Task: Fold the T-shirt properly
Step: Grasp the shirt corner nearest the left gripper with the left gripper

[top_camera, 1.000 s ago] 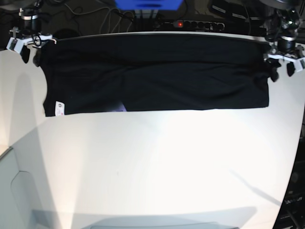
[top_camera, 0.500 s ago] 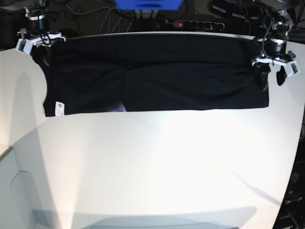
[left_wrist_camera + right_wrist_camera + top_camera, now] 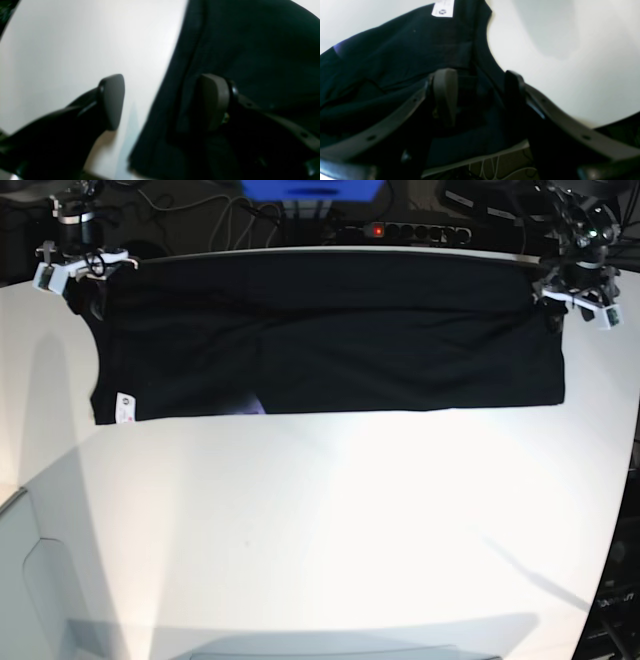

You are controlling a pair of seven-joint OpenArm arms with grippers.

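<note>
folding is judged partly done: the large black cloth t-shirt (image 3: 330,335) is laid as a long flat band across the far part of the white table (image 3: 330,530), its small white tag (image 3: 125,406) at the near left corner, and further folds are left. at the band's far left corner the right gripper (image 3: 475,97) is set with jaws spread astride the hem, nothing pinched, while at the far right corner the left gripper (image 3: 162,102) is likewise spread across the edge. dark cables and a power strip (image 3: 405,230) are seen behind the table.

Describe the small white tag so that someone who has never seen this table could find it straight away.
On the white table, a black T-shirt lies as a wide band along the far edge. Follow its near edge to the corner on the base view's left: the white tag sits there, the only pale patch on the dark cloth.
</note>
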